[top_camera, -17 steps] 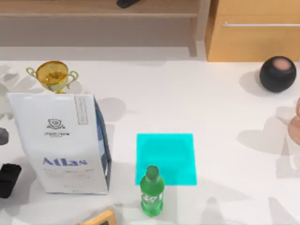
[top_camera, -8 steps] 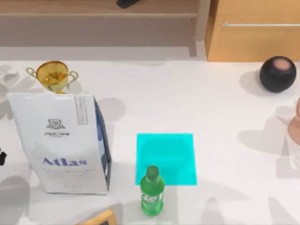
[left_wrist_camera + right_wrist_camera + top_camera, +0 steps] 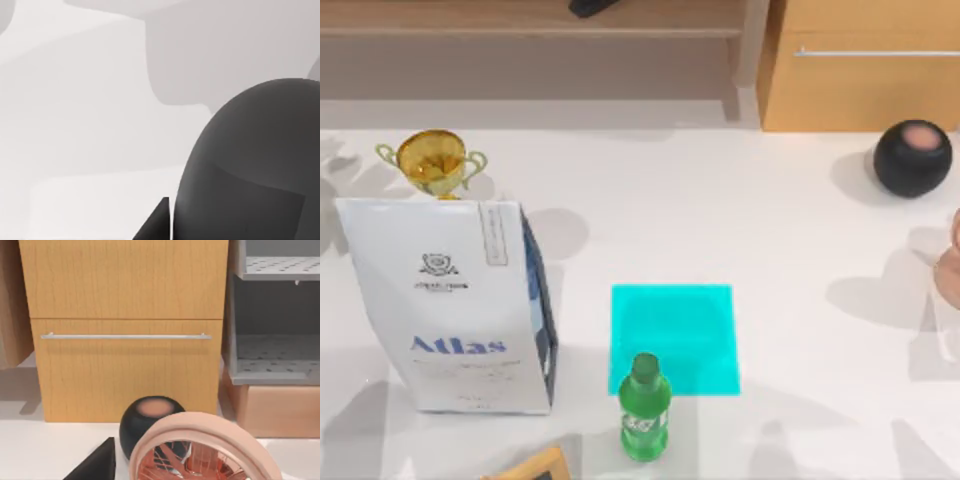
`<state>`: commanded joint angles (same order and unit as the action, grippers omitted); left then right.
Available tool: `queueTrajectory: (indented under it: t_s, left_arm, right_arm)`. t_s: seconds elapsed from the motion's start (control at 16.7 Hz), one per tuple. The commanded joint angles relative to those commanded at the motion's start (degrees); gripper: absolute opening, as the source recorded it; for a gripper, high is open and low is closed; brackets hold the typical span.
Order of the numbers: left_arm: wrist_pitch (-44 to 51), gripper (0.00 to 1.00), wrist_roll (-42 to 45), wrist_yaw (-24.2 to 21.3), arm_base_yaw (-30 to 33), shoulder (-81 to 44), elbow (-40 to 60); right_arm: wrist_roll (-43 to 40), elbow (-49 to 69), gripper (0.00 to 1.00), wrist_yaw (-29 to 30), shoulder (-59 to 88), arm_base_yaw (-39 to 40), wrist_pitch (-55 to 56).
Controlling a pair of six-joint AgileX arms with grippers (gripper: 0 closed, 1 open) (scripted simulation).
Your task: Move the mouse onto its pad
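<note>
Pad (image 3: pixel 672 338) sits bare mid-table, bottle (image 3: pixel 644 408) at its near edge, so the placing isn't done. Left wrist view: a dark rounded body (image 3: pixel 255 165) up close, prob the mouse. Grip on it? Can't tell either way.

Left gripper (image 3: pixel 165 220): dark pointed fingertip, matte black, smooth, unmarked. Right gripper (image 3: pixel 97 462): black wedge-shaped fingertip, plain, no markings.
</note>
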<state>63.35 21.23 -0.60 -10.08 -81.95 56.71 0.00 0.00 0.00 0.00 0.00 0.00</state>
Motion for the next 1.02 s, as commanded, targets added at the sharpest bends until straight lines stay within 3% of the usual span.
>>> queueTrajectory:
  t_s: [0.18, 0.42, 0.72, 1.02]
  left_arm:
    - [-0.24, 0.00, 1.71, -0.12, 0.15, -0.49, 1.35]
    - [-1.39, 0.00, 12.08, -0.67, 1.32, -3.53, 8.64]
    - [-2.54, 0.00, 34.68, -2.28, 6.30, -11.04, 22.74]
    - [-1.89, 0.00, 61.14, -5.10, 17.59, -20.75, 36.77]
  right_arm:
    - [0.00, 0.00, 1.00, 0.00, 0.00, 0.00, 0.00]
    - [0.00, 0.00, 1.00, 0.00, 0.00, 0.00, 0.00]
    - [0.00, 0.00, 1.00, 0.00, 0.00, 0.00, 0.00]
    - [0.00, 0.00, 1.00, 0.00, 0.00, 0.00, 0.00]
